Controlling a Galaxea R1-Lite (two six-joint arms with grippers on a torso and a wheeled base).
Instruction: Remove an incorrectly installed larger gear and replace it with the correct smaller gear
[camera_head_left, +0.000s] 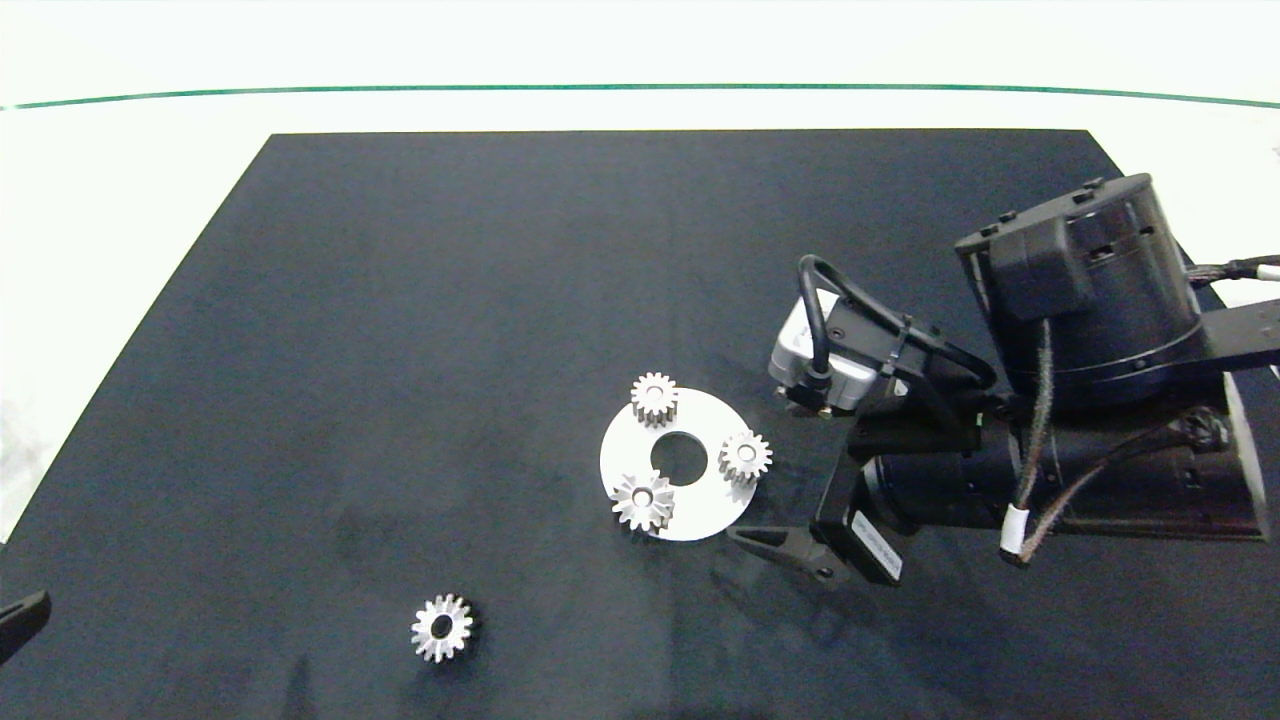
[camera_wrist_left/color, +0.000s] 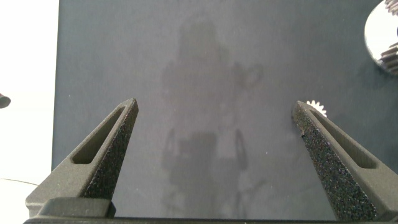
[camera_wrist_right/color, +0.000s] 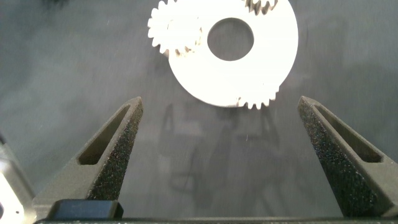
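3 gears sit on the round white plate (camera_head_left: 700, 510) in the middle of the dark tabletop (camera_head_left: 400, 350), and the one that matters is the larger gear (camera_head_left: 642, 501), the spiky one at the plate's near-left edge. The 2 small gears occupy the far edge (camera_head_left: 655, 398) and the right edge (camera_head_left: 745, 457) of the plate.

The right gripper (camera_head_left: 790, 470) hovers just beside the plate on its right, fingers spread wide and holding nothing. In the right wrist view the plate (camera_wrist_right/color: 261, 68) lies straight ahead of the open fingers (camera_wrist_right/color: 112, 155), so the approach line is already roughly toward it. The larger gear, however, is on the far side of the plate from this gripper, left of the centre hole in that view, with no small gear standing between. I judge that the reach can go ahead and to the left to come down on the spiky one from above, its axis being vertical.

The smaller gear (camera_head_left: 442, 627) lies flat on the tabletop, well apart from the plate, toward the near-left. The left gripper (camera_head_left: 20, 615) is parked at the left edge, also wide open and empty; its wrist view shows the smaller gear (camera_wrist_left/color: 318, 108) peeking past 1 finger (camera_wrist_left/color: 336, 158). The left arm is nearer to that replacement gear, the right arm nearer to the plate.
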